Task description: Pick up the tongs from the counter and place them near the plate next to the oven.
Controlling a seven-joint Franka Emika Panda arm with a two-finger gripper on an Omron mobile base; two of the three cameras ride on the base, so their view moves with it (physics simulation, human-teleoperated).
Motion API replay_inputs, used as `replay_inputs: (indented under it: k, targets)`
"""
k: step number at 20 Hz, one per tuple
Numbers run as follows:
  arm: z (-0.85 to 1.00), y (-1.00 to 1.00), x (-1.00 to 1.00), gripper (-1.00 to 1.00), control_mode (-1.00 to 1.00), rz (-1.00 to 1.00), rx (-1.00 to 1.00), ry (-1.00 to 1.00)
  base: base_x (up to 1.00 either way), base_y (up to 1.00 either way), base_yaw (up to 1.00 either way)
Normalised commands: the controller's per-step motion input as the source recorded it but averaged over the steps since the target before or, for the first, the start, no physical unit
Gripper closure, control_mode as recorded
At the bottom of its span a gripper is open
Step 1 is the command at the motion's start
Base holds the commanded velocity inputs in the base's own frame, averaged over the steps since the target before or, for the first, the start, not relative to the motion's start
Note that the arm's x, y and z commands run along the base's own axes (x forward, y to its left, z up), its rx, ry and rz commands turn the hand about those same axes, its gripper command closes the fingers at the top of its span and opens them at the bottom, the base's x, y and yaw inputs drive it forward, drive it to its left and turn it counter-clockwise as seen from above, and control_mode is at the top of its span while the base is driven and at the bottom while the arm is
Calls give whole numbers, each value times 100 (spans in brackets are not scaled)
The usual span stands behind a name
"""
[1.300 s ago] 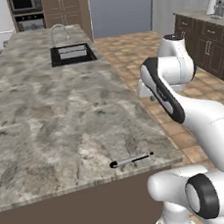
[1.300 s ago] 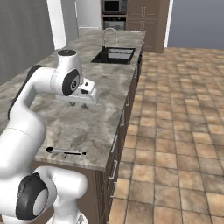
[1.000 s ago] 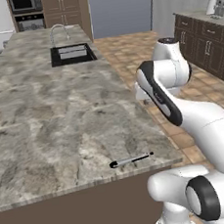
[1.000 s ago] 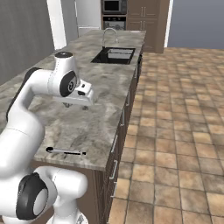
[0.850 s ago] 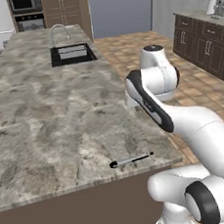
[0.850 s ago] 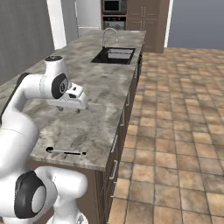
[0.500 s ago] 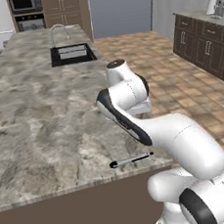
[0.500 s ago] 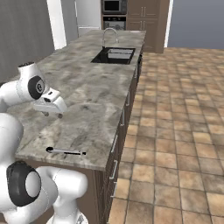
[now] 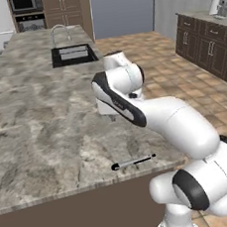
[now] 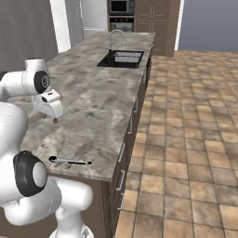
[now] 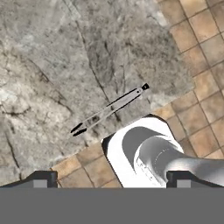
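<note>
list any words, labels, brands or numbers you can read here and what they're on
None can be read. The tongs, the counter, the sink, the faucet and the gripper carry no lettering. The oven and microwave at the back are too small and blurred to show any.

No readable text, label, brand or number appears on anything here; the distant oven (image 9: 30,21) panel may carry markings, but it is too blurred
</note>
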Motion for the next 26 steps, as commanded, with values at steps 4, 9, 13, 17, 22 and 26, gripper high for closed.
replay_inputs:
  k: [4, 9, 13, 17, 22, 26]
  targets:
    - [13, -33, 1, -100, -100, -17, 29, 10, 0, 0, 0]
    - [-19, -22, -9, -100, -100, -16, 9, 21, 0, 0, 0]
    - [-5, 7, -18, -100, -100, -26, -6, 31, 0, 0, 0]
    - [0, 1, -21, -100, -100, -32, -12, 25, 0, 0, 0]
    - [14, 0, -11, -100, -100, -26, -16, 3, 0, 0, 0]
    - [7, 0, -32, -100, -100, -15, -13, 0, 0, 0, 0]
